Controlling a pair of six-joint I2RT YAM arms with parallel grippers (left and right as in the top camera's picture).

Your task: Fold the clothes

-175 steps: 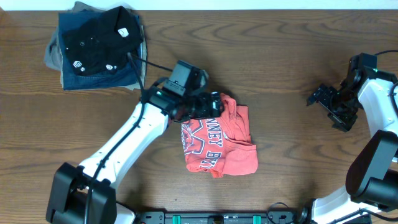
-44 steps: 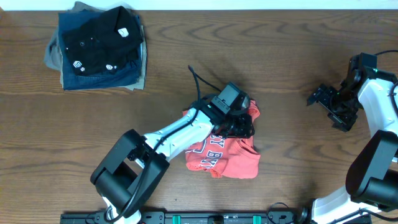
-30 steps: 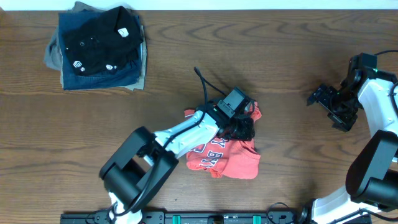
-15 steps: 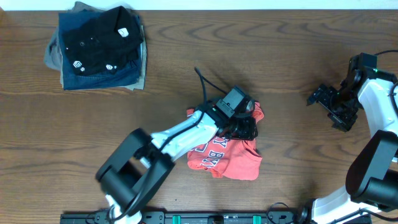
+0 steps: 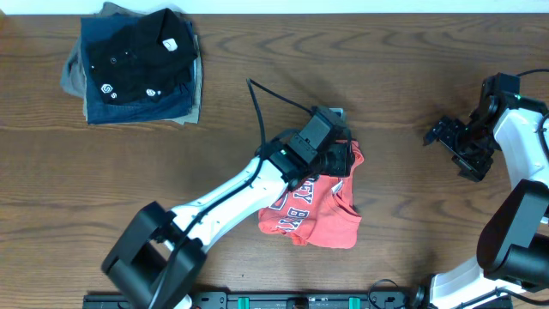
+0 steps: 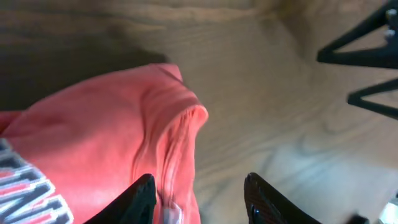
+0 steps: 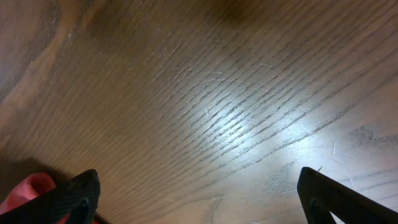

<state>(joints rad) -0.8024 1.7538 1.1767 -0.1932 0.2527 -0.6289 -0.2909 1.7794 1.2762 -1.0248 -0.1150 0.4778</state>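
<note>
The red-orange T-shirt (image 5: 313,210) lies bundled at the table's centre, with its white lettering showing. My left gripper (image 5: 339,159) hovers over the shirt's upper right corner. In the left wrist view its fingers (image 6: 199,202) are apart, and a folded seam of the shirt (image 6: 112,137) lies between them, close to the left finger and not pinched. My right gripper (image 5: 455,146) is open and empty at the far right above bare wood. In the right wrist view its fingers (image 7: 199,199) are wide apart, and a bit of the shirt (image 7: 25,186) shows at the lower left.
A stack of folded garments (image 5: 137,64), with a black shirt with small white logos on top of blue and khaki ones, sits at the back left. The left arm's cable (image 5: 266,99) loops above the shirt. Brown wooden table (image 5: 412,69) all around.
My left gripper has pulled back up and slightly away from the shirt's top right corner and is now partly open. The shirt's corner has shifted a little to the right. The right arm has not moved.
</note>
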